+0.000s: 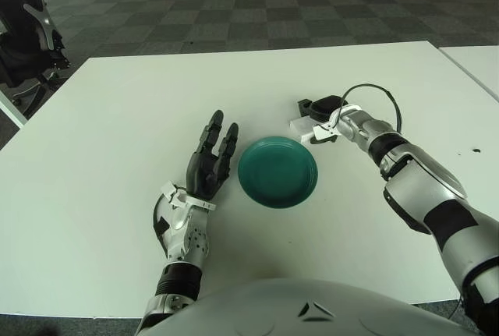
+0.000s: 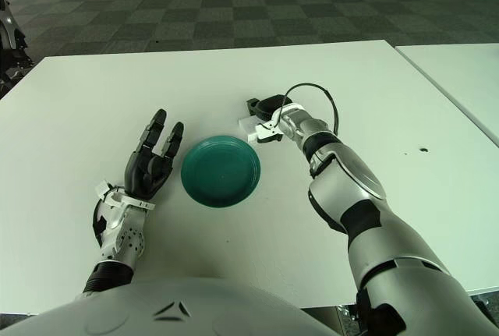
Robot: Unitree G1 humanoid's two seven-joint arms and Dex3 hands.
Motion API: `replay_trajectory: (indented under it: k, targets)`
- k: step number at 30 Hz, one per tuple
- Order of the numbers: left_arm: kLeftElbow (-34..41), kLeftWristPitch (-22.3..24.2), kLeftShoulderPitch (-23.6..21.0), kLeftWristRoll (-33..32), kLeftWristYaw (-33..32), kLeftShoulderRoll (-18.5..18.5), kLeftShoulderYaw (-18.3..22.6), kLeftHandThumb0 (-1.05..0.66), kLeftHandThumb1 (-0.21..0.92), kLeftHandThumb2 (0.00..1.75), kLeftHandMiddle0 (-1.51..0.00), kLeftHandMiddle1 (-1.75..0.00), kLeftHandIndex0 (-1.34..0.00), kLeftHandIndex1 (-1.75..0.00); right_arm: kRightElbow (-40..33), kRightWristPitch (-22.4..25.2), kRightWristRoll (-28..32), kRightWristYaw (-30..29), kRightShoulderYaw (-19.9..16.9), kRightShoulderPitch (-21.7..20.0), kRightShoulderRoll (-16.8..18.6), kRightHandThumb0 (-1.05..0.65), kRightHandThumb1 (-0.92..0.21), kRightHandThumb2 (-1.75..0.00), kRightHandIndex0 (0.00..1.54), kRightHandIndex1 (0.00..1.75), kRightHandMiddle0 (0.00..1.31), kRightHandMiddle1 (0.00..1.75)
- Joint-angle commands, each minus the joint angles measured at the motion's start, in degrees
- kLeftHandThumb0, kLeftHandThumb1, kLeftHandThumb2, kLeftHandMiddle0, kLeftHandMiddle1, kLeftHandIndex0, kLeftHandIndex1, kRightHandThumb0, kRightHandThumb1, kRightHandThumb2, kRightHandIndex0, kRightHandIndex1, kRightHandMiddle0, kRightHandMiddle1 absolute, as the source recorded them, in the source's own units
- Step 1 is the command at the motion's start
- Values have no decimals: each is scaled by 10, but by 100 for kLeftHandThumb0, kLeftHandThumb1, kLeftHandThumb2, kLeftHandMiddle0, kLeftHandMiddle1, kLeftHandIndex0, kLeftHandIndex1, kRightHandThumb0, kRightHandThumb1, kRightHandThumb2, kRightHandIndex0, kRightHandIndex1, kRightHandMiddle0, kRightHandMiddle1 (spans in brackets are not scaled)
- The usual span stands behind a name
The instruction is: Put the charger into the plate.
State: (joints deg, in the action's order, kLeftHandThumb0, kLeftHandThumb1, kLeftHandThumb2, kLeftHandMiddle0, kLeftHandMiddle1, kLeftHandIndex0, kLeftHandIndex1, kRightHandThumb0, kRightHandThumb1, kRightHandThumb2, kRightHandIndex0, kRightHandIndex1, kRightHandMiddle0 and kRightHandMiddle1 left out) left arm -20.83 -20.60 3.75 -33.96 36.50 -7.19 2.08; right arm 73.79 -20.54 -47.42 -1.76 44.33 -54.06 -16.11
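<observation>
The teal plate point(image 1: 277, 172) lies in the middle of the white table point(image 1: 117, 133) with nothing in it. Just beyond its far right rim sits the white charger point(image 1: 299, 125), my arm's own black cable point(image 1: 374, 89) looping over my right wrist. My right hand point(image 1: 318, 111) is at the charger, its dark fingers curled over the block, still on the table side of the plate's rim. My left hand point(image 1: 209, 160) shows flat and spread just left of the plate, holding nothing.
A second white table point(image 1: 475, 59) begins at the far right, past a narrow gap. A dark chair point(image 1: 23, 32) stands off the table's far left corner. A small dark speck point(image 1: 475, 150) marks the table to the right.
</observation>
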Motion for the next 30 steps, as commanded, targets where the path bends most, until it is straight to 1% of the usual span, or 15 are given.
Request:
replay_trajectory:
  k: [1,4,8,11,13,15,17,18,20,22,24,25,27,30]
  targets:
    - [-54,25,46,-33,-1,-91,3,-105,92,41,0,0,0,0,5,6,9,36,-10,11,-2,-43,-47,-108,96,175,53,169]
    - [-52,26,47,-38,2,-88,4,-105,92,38,0,0,0,0,4,14,26,36,-35,-15,-11,-44,-45,-113,100,175,52,173]
    - [-57,15,46,-33,3,-82,3,-105,92,36,0,0,0,0,6,29,45,25,-66,-42,-11,-45,-41,-119,106,175,54,174]
    - [-61,9,45,-27,1,-78,3,-105,92,36,0,0,-1,-1,4,36,52,4,-82,-47,-6,-46,-37,-124,110,175,57,175]
    - [-62,5,45,-18,-12,-77,3,-105,92,38,0,0,-2,-1,2,37,60,-15,-96,-50,-3,-47,-35,-127,113,175,59,175]
    - [-65,-5,46,0,-35,-77,2,-105,92,40,0,0,-3,-2,-2,35,71,-20,-111,-58,-2,-48,-34,-129,116,175,60,175]
    - [-66,-9,46,7,-44,-76,2,-105,92,43,0,0,-4,-3,-2,34,74,-21,-117,-61,0,-48,-32,-131,119,175,61,175]
    - [-87,-35,39,39,-76,-73,3,-105,92,43,0,0,-4,-3,-13,29,84,-22,-128,-65,-2,-48,-32,-131,119,175,61,175]
    - [-114,-71,28,92,-129,-68,3,-101,92,50,0,0,-7,-5,-40,20,101,-21,-147,-70,-6,-49,-30,-133,121,175,63,175]
    - [-121,-84,26,124,-167,-65,1,-96,92,55,-1,0,-8,-6,-75,17,111,-14,-160,-67,-11,-49,-29,-134,121,175,64,175]
    - [-121,-85,25,140,-196,-65,4,-91,92,60,-2,-1,-9,-8,-112,19,118,-7,-170,-59,-15,-49,-29,-135,122,175,64,175]
    - [-121,-83,25,143,-208,-65,7,-87,92,63,-3,-1,-6,-18,-127,22,121,-4,-174,-54,-16,-50,-28,-136,122,175,65,175]
    - [-124,-82,23,149,-225,-63,12,-83,92,67,-5,0,-3,-31,-153,28,123,3,-179,-45,-17,-50,-27,-137,122,175,65,175]
    - [-144,-102,16,166,-248,-56,17,-79,92,73,-7,-1,-1,-43,-201,28,129,7,-188,-21,-20,-50,-27,-137,122,175,65,175]
